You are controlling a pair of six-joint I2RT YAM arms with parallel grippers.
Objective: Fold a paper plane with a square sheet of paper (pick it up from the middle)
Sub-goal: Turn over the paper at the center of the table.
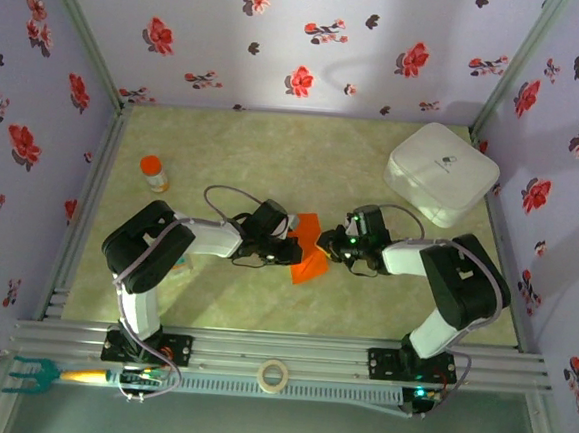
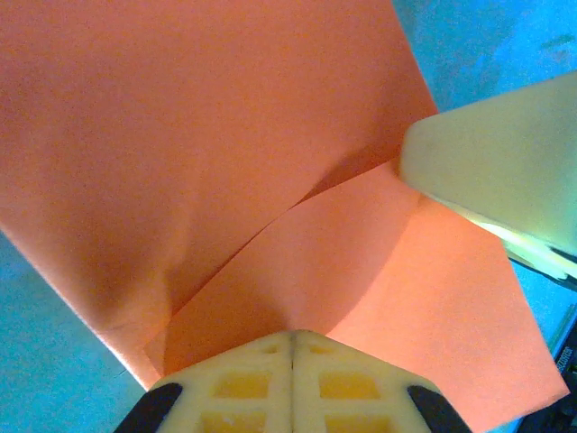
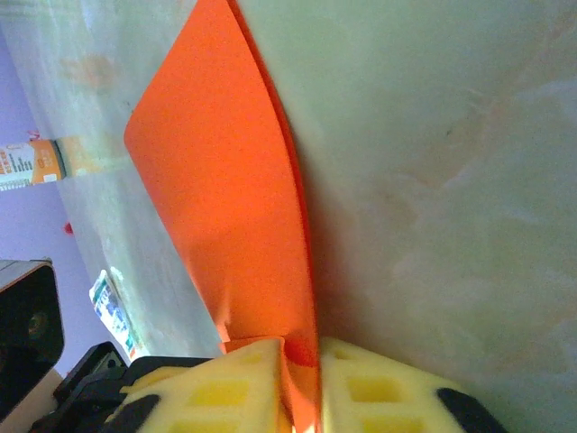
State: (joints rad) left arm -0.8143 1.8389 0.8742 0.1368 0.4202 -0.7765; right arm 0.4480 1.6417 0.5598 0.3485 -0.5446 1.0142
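Green table | white case lidded | left claw, right claw both pinching square sheet of paper

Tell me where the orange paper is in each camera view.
Top external: the orange paper at table centre, between left gripper and right gripper.
Left wrist: across most of the frame, clamped at bottom.
Right wrist: top centre down to the bottom edge.
Shared landmark: the right gripper's pale finger on the paper.
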